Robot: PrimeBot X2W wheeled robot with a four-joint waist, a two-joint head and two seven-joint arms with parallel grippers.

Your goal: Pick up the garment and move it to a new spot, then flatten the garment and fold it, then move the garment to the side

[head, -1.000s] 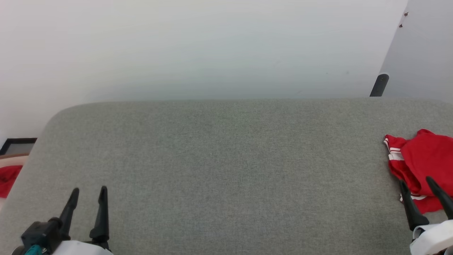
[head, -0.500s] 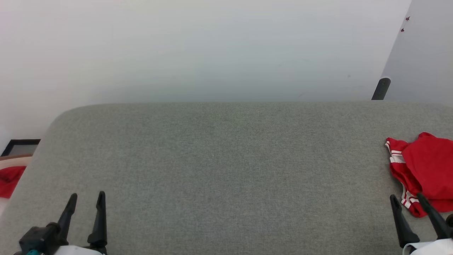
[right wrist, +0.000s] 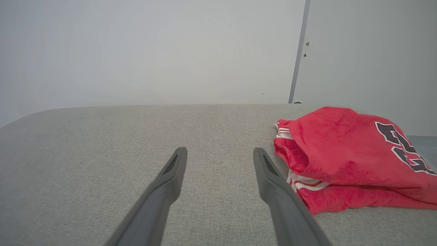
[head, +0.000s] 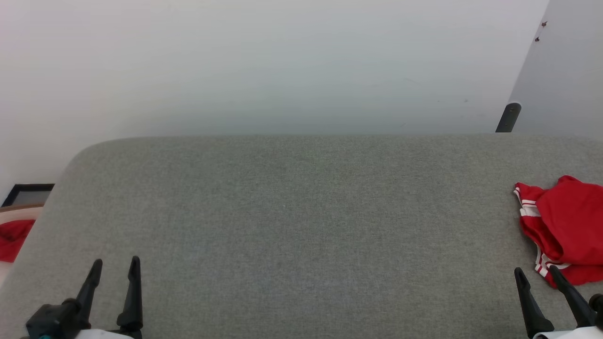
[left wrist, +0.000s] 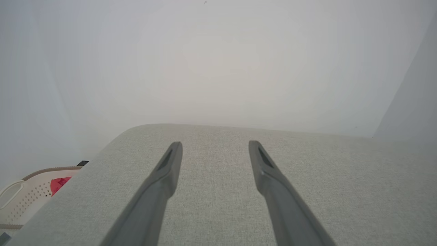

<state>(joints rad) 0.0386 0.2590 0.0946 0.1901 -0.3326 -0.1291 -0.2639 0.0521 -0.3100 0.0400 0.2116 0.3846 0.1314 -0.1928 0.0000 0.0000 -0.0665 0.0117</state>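
Note:
The garment is a red jersey with red-white stripe trim, lying folded at the right edge of the grey padded surface; part of it runs off the head view. In the right wrist view the garment shows black-and-white numerals on top. My right gripper stands open at the lower right, just in front of and left of the garment, with nothing between its fingers. My left gripper stands open and empty at the lower left, far from the garment, as its own view confirms.
A beige basket holding a plain red cloth sits off the surface's left end. White walls rise behind the surface. A dark post stands at the back right corner.
My right gripper has drawn back toward the lower edge, off the garment's front. The head view shifted slightly. The left gripper sits a little lower in the picture.

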